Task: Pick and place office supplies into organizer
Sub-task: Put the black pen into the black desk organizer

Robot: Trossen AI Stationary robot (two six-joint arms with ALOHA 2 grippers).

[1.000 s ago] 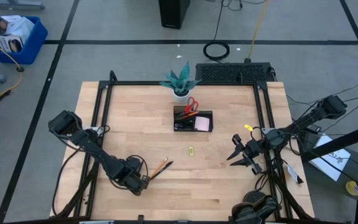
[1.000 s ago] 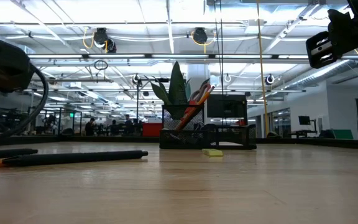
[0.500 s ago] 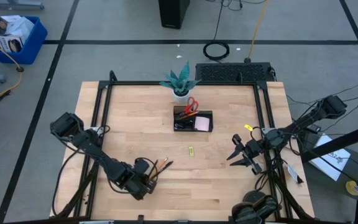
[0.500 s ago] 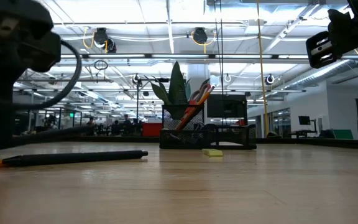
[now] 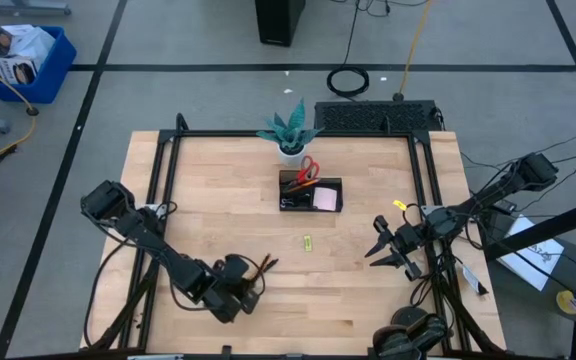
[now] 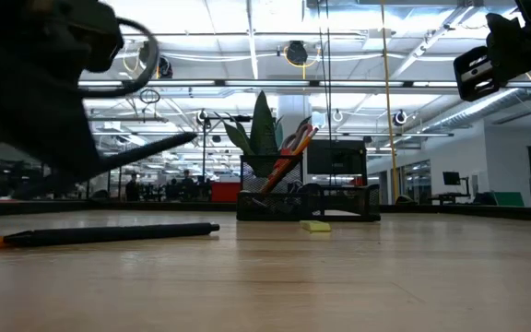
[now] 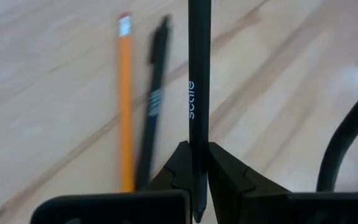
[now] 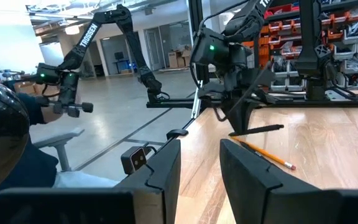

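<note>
The left gripper (image 7: 197, 171) is clamping a thin black pen (image 7: 198, 87) between its fingers near the bench's front edge, left of the middle, holding it clear of the wood. An orange pencil (image 7: 125, 106) and a second black pen (image 7: 152, 102) are lying side by side on the bench just beside it. The organizer (image 5: 311, 194) is sitting toward the back edge, around the middle. The right gripper (image 5: 382, 243) is hovering near the right edge with its fingers parted, gripping nothing

black pen (image 7: 198, 93) with white lettering, orange pencil (image 7: 125, 106) with pink eraser, pale wood-grain table (image 5: 368, 300), red-handled scissors (image 5: 309, 167), black organizer (image 5: 310, 194)
</note>
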